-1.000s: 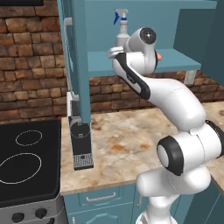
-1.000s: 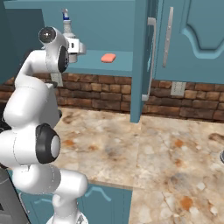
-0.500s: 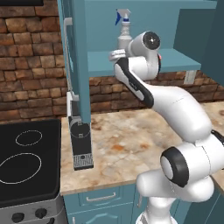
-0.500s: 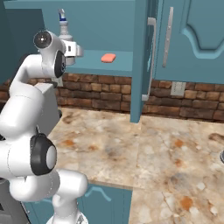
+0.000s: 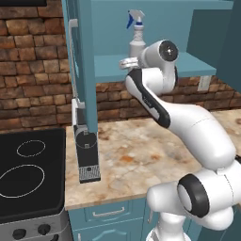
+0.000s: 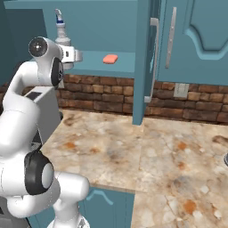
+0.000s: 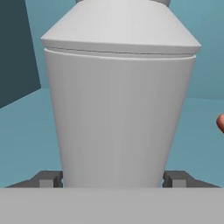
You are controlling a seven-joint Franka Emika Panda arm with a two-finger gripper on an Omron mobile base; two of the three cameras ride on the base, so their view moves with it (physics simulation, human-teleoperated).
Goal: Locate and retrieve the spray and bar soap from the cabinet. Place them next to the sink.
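Observation:
The spray stands upright at the left end of the open cabinet's shelf, its blue nozzle on top. In the hand view the spray's grey-white body is very close. My gripper is closed on the spray, with one fingertip on each side of the bottle's base. The bar soap lies flat on the same shelf, to the right of the spray, and shows as a sliver at the hand view's right edge. The sink is out of view.
The cabinet door hangs open on the left, over a black appliance on the marble counter. A stove sits further left. The right door is open too, beside shut wall cabinets.
The arm has drawn back, pulling the spray towards the front of the cabinet. The bar soap has stayed put.

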